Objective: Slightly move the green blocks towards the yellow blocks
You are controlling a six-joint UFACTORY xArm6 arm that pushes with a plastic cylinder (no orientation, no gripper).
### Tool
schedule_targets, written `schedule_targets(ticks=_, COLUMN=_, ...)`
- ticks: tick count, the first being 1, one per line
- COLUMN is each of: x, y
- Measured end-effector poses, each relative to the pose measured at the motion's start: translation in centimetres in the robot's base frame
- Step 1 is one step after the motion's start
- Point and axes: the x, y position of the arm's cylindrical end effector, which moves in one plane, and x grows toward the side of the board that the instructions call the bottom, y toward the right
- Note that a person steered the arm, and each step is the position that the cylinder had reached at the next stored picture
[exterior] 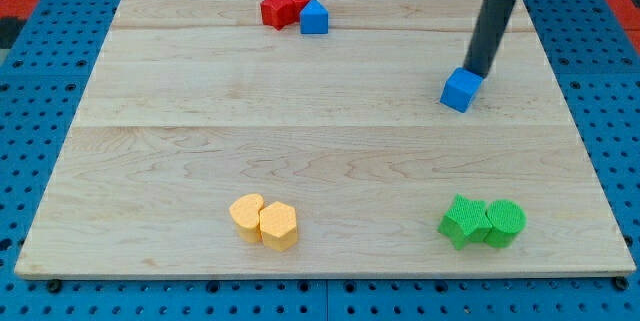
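The rod's top is cut off at the far right edge. No claw shows; my tip [477,73] touches the blue cube [460,90], far from the green blocks [482,221] and yellow blocks [264,221].

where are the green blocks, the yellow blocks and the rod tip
green blocks [483,221], camera view, where the pair touch
yellow blocks [265,221], camera view, where the pair touch
my tip [476,73], camera view, rod's very end, against the blue cube [461,90]
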Motion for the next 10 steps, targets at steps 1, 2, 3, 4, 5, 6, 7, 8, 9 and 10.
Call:
schedule_targets(ticks=1, x=3.9, y=3.6)
schedule_targets(ticks=2, x=11.7, y=3.7)
schedule_targets(ticks=3, x=16.9, y=3.7)
schedule_targets(ticks=4, x=22.0, y=2.1)
schedule_targets(ticks=5, x=22.6, y=-3.0)
schedule_targets(ticks=6, x=22.4, y=-6.6)
schedule_targets(ticks=7, x=21.3, y=-8.5)
schedule_targets(ticks=8, x=21.4, y=-9.0)
schedule_targets(ticks=9, x=21.9, y=-9.4)
schedule_targets(ticks=10, x=23.1, y=-10.6)
